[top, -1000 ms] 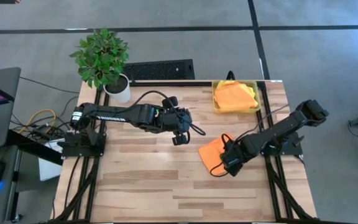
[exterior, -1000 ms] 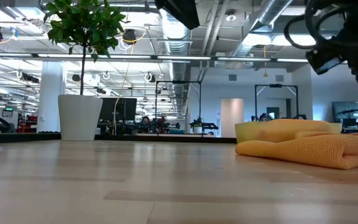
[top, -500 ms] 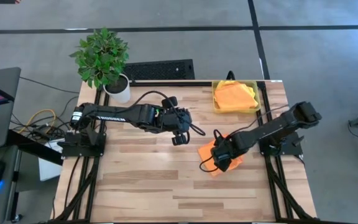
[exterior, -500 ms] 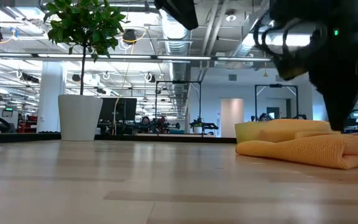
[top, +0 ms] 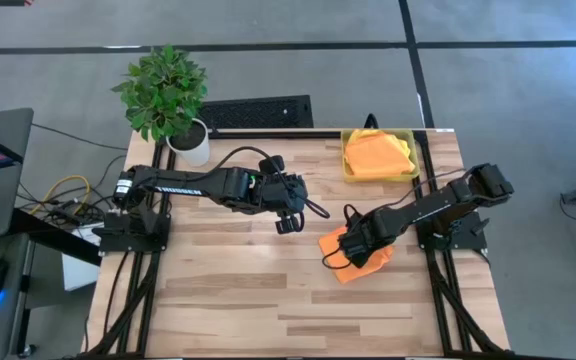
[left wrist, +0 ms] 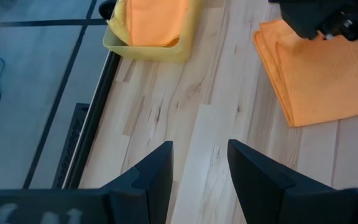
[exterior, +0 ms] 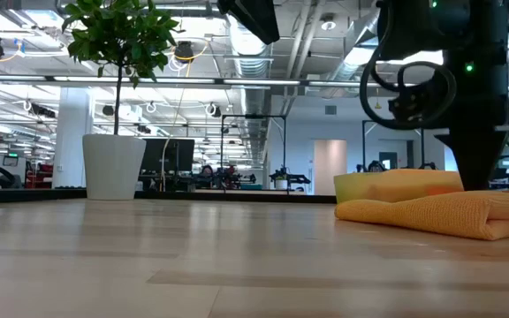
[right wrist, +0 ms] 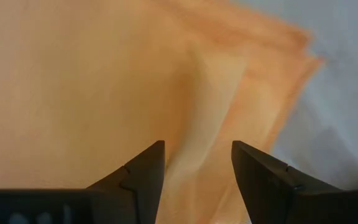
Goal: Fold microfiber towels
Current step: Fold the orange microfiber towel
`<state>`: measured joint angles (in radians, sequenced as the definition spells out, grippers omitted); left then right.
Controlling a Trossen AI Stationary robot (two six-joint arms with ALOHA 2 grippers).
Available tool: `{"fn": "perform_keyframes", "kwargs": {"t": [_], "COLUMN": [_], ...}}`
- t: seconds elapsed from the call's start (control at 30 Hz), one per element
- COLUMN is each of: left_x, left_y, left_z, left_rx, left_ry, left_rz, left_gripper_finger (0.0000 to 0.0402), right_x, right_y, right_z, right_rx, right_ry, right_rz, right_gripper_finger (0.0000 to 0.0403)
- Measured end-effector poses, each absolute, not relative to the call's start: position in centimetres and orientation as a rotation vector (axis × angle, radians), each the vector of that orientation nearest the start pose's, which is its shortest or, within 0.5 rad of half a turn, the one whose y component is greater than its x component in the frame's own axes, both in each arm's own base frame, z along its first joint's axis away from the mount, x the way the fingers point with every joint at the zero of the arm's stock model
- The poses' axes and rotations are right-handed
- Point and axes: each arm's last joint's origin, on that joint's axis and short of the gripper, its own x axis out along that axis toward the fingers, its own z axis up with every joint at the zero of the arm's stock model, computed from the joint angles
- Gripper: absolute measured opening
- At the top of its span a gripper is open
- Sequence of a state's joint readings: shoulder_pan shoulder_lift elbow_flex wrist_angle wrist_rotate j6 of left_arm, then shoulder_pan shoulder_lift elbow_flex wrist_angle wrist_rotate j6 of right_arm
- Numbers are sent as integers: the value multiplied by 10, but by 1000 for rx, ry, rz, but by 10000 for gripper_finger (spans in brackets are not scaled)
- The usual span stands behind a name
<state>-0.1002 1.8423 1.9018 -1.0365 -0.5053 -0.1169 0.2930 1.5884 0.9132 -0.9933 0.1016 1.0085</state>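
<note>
Orange folded towel (top: pixel 340 247) lay on the wooden table (top: pixel 228 300), right of centre. Right gripper (top: pixel 353 245) hung over it, fingers spread, gripping nothing. Left gripper (top: pixel 288 222) hovered mid-table, also spread. More towels sat in the yellow bin (top: pixel 350 170).

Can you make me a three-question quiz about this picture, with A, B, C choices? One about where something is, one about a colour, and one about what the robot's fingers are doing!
1. Where is the yellow bin?
A. at the table's far right corner
B. beside the plant pot
C. on the floor

2. What colour is the folded towel on the table?
A. blue
B. orange
C. green

3. How are the right gripper's fingers?
A. shut on the bin
B. gripping the plant
C. open, right above the towel

Answers:
1 A, the high view shows the bin there.
2 B, it looks orange in every view.
3 C, the right wrist view shows a gap between the fingers, with towel beneath.
</note>
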Motion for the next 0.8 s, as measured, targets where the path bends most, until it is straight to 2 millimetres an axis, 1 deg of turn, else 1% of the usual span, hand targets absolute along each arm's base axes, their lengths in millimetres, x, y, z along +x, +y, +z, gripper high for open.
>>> {"fn": "perform_keyframes", "kwargs": {"t": [0.13, 0.3, 0.4, 0.53, 0.8], "left_x": [383, 382, 382, 381, 381], "left_y": [-25, -24, -24, -24, -25], "left_z": [355, 355, 354, 353, 353], "left_rx": [186, 184, 173, 173, 170], "left_ry": [916, 923, 929, 941, 942], "left_rz": [425, 426, 432, 432, 425], "left_gripper_finger": [146, 146, 146, 146, 146], "right_x": [227, 219, 217, 216, 219], "right_y": [58, 43, 35, 28, 19], "right_z": [171, 170, 169, 167, 160], "right_rx": [390, 287, 265, 274, 219], "right_ry": [1515, 1575, 1580, 1593, 1626], "right_rz": [-770, -871, -913, -927, -799], "right_gripper_finger": [209, 209, 209, 209, 209]}}
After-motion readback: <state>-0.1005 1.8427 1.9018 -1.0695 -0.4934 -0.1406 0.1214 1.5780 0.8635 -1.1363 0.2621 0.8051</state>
